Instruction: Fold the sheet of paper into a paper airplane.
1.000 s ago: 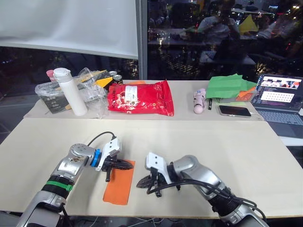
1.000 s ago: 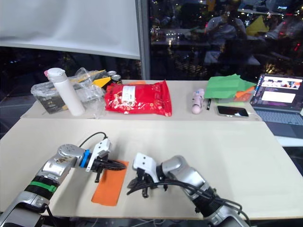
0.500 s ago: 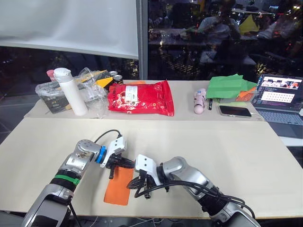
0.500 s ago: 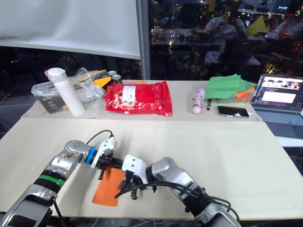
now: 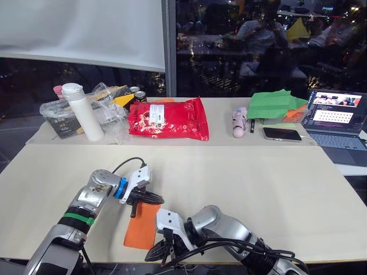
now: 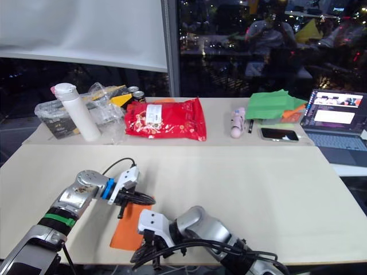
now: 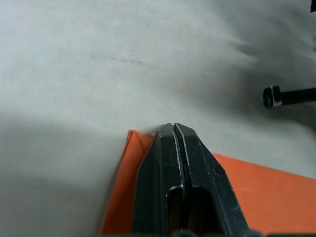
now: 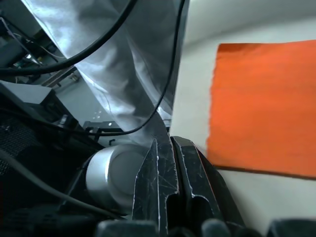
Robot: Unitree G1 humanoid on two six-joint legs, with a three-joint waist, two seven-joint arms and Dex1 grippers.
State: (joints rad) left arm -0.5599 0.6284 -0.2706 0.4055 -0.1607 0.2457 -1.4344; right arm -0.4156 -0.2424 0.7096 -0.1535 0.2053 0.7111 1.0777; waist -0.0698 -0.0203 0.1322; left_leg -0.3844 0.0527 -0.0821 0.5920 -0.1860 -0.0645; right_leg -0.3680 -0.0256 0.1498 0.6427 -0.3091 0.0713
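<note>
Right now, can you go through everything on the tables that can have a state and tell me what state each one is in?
Sheet of paper: folded narrow, flat on the table.
Left pincer: shut, tips pressing the sheet's far end.
Right pincer: shut, at the table's near edge beside the sheet.
White bottle: upright, capped.
Red snack bag: lying flat.
Laptop: open, screen lit.
Phone: face up, screen dark.

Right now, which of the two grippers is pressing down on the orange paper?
The left gripper, fingers shut, presses on the far end of the sheet of paper. The right gripper sits beside the near corner, off it.
</note>
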